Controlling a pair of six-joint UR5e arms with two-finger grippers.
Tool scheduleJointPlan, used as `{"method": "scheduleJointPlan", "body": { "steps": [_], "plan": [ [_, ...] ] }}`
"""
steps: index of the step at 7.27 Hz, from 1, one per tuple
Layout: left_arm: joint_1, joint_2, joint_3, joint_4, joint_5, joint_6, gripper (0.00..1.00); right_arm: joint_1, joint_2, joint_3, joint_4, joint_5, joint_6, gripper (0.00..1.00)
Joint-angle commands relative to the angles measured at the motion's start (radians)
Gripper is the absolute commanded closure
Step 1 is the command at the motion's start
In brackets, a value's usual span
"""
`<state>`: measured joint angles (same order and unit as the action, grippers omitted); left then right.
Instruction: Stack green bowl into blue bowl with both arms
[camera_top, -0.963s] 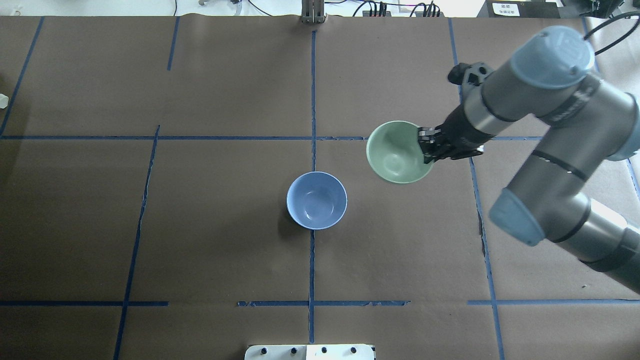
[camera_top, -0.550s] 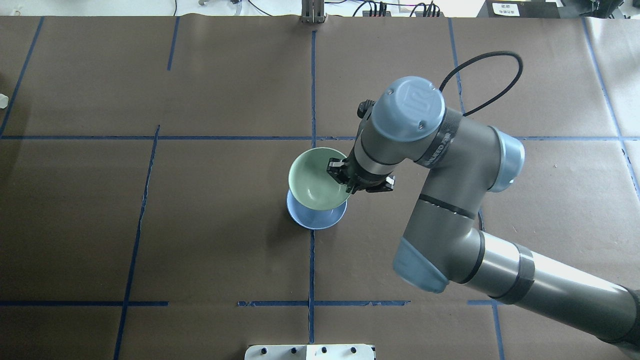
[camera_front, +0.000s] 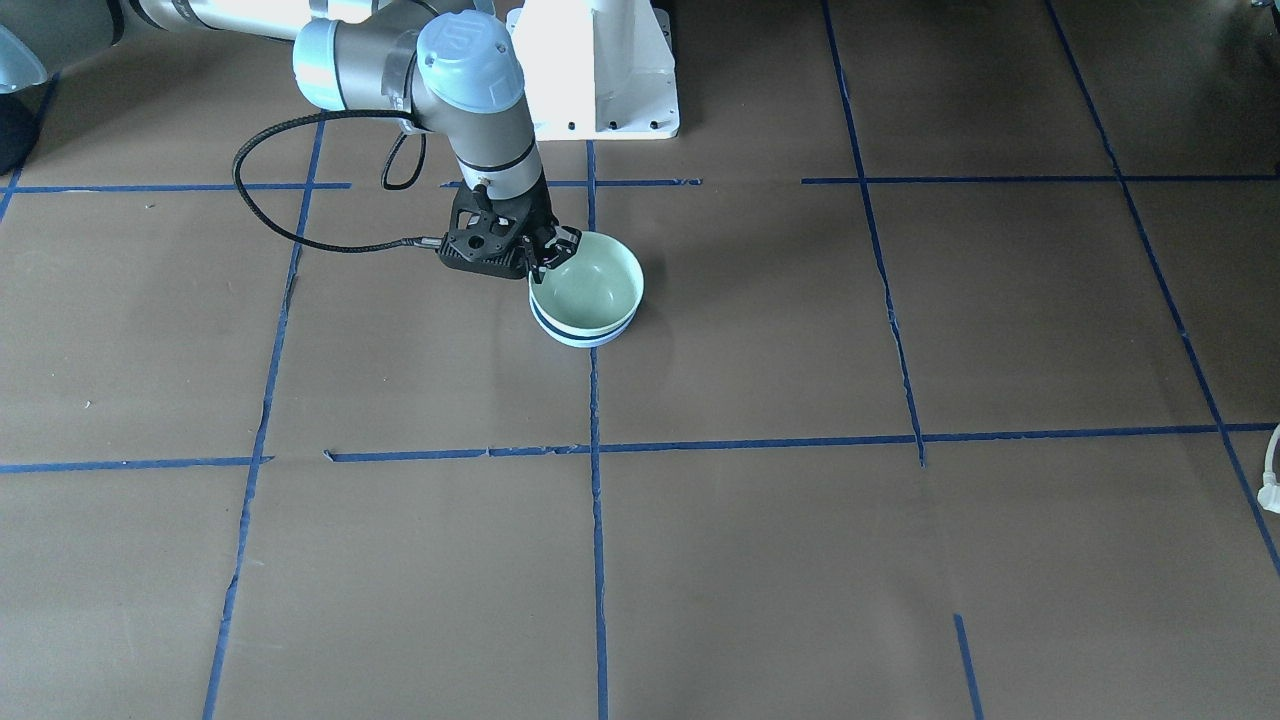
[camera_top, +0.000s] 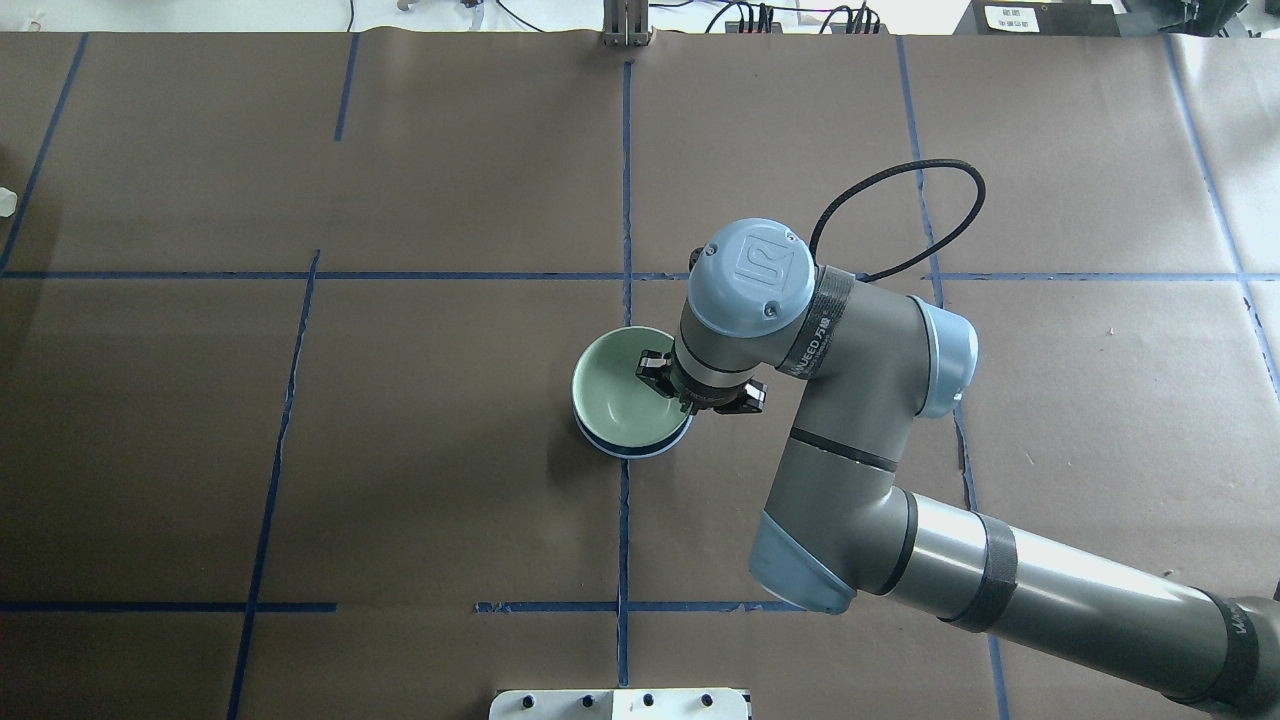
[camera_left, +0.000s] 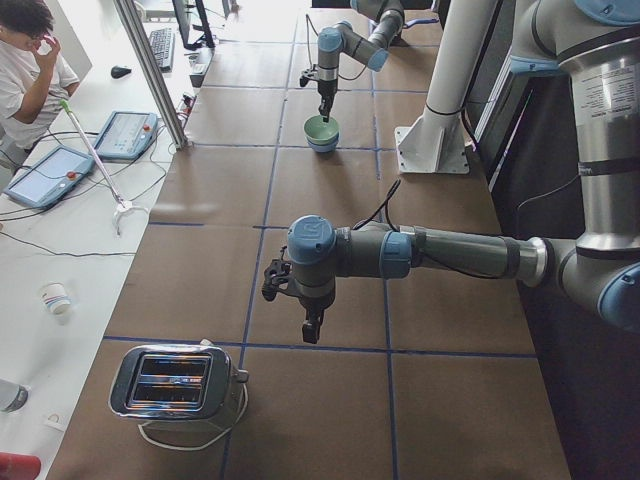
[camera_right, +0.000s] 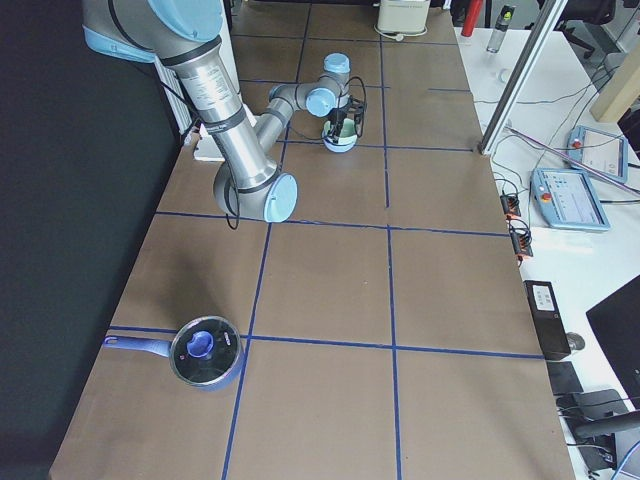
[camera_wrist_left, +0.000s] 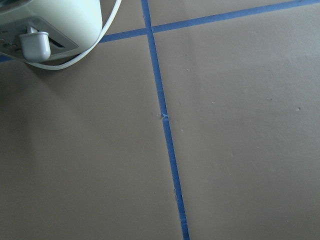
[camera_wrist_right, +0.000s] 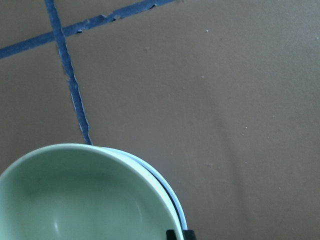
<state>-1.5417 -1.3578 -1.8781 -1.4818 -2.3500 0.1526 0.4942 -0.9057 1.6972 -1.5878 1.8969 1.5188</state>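
The green bowl (camera_top: 620, 385) is set inside the blue bowl (camera_top: 632, 449) at the middle of the table (camera_top: 400, 450). The stacking is judged all but done, with only release and withdrawal left. The green bowl's right rim is clamped by the right gripper (camera_top: 652, 375). The left gripper (camera_left: 311, 328) is seen well apart from both bowls; whether it is parted cannot be told.

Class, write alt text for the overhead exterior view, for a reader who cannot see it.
The right gripper holds the rim of a green bowl nested in a blue bowl near the centre of a brown table marked with blue tape lines. Its grey arm reaches in from the lower right; no other arm shows.
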Motion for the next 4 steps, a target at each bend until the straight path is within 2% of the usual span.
{"method": "scheduleJointPlan", "body": {
  "steps": [1,2,3,4],
  "plan": [
    [0.0,-0.003,0.0,0.0,0.0,-0.002,0.0,-0.011,-0.004,-0.004,0.0,-0.001,0.001,0.54],
    [0.0,-0.003,0.0,0.0,0.0,-0.002,0.0,-0.017,-0.001,-0.004,0.002,-0.001,0.001,0.5],
    [0.0,-0.004,0.002,0.0,0.0,-0.004,0.0,-0.017,-0.001,-0.002,0.0,-0.002,-0.003,0.0],
    [0.002,-0.007,0.002,0.0,0.0,-0.004,0.0,0.015,0.005,0.005,-0.003,0.005,-0.021,0.0]
  ]
}}
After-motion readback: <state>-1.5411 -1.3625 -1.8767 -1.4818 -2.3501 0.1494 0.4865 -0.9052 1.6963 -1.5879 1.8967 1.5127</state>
